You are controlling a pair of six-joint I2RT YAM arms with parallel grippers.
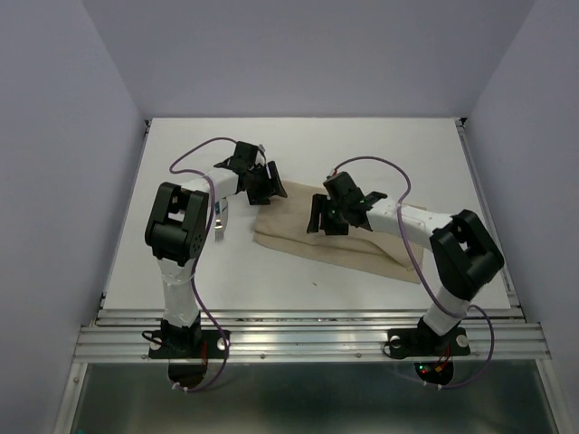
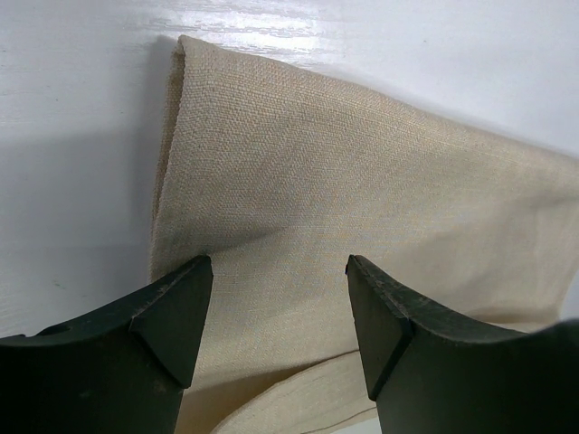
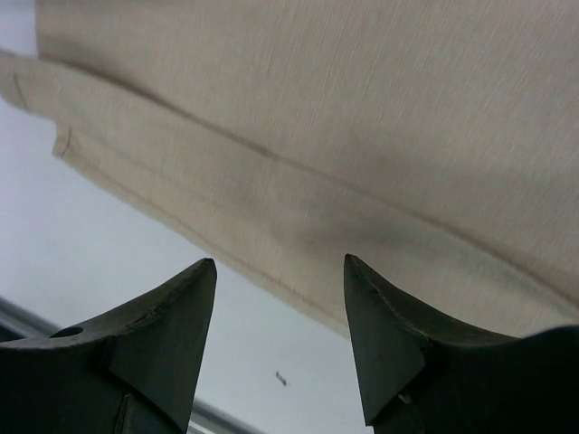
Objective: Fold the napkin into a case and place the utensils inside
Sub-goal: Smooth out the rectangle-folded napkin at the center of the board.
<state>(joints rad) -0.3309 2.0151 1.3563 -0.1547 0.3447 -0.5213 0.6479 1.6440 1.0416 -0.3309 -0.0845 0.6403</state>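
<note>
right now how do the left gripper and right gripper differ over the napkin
The left gripper hangs over the napkin's left end; the right gripper hangs nearer its middle, by the near long edge. Between the left jaws only cloth shows; between the right jaws, the cloth's edge and bare table. Both have open jaws holding nothing.

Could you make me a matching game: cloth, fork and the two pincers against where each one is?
1 beige-tan cloth napkin
2 silver metal fork
3 left pincer
4 right pincer

a over the cloth's middle
b folded on the white table
c over the cloth's far left corner
d half hidden beside the left arm

Pairs: 1-b, 2-d, 3-c, 4-a
</note>
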